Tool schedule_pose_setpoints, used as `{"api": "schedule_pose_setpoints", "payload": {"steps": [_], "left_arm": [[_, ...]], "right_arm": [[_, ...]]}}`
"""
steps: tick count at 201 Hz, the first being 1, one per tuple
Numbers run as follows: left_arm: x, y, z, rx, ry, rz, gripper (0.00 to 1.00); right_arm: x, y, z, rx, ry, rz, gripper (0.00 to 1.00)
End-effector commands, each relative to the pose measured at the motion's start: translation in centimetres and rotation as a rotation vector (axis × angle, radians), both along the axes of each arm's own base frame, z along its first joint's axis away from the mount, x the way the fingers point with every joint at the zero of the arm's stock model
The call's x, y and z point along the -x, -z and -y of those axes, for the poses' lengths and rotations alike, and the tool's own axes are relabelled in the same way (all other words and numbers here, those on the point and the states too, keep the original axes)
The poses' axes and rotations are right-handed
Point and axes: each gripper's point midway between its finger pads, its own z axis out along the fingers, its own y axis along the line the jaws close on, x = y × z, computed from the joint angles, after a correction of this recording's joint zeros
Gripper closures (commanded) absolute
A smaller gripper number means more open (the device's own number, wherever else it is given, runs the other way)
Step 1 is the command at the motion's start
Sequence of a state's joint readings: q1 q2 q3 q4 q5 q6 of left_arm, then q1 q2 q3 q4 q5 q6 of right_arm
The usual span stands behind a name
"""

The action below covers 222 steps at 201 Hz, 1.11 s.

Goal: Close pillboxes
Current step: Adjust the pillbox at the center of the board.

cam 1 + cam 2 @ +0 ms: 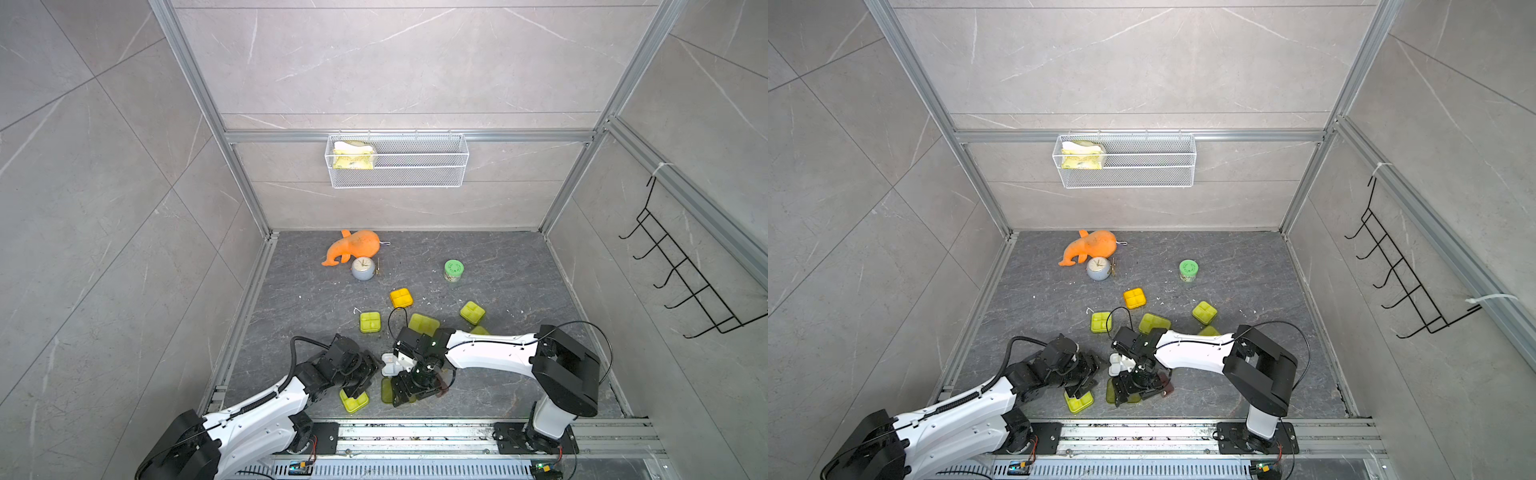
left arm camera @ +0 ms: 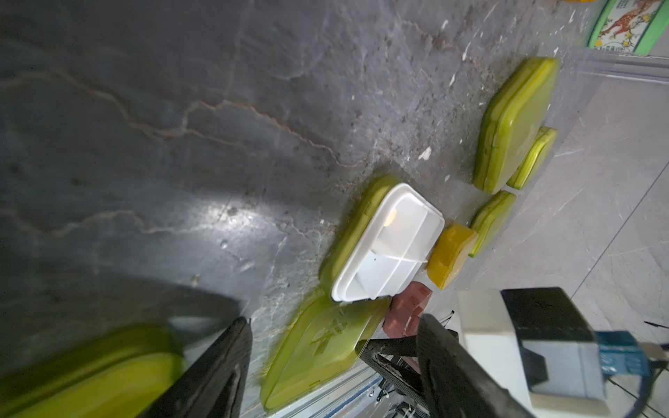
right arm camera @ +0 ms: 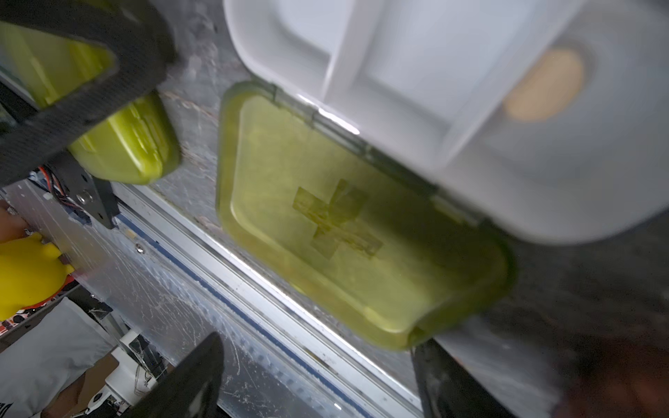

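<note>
Lower left in the left wrist view, a blurred pillbox [image 2: 90, 369] is cut off beside the spread left claw [image 2: 335, 322]. Rightward, the open pillbox [image 2: 391, 246] lies by the desk [image 2: 144, 144] front rail [image 3: 253, 307], its lid [image 1: 386, 391] partly hidden under the spread right claw [image 3: 318, 342].

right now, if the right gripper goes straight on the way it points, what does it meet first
Most likely the open green lid lying flat beside its white tray: it sits right ahead of the right gripper, between the open jaws. Depth is unclear.
</note>
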<state>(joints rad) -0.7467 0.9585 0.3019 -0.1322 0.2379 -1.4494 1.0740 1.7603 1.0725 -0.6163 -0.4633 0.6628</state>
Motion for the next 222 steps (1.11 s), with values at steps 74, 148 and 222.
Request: {"api": "schedule_pose_setpoints", "payload": {"steps": [74,148,222], "left_arm": [[-3.0,-2.4,-1.4,0.076,-0.058,0.062,0.28],[-3.3,-1.8,-2.4,0.110,-0.093,0.043,0.31],[-4.6,-2.0,-2.4,0.120,-0.083,0.035,0.32]], "right_arm": [[-4.3,-0.2,-2.9,0.025,-0.063,0.067,0.17],[-8.4,-1.4,-4.6,-0.035,-0.036,0.085,0.17],[-9.6,-3.0,-3.9,-0.029,-0.002,0.070,0.17]]}}
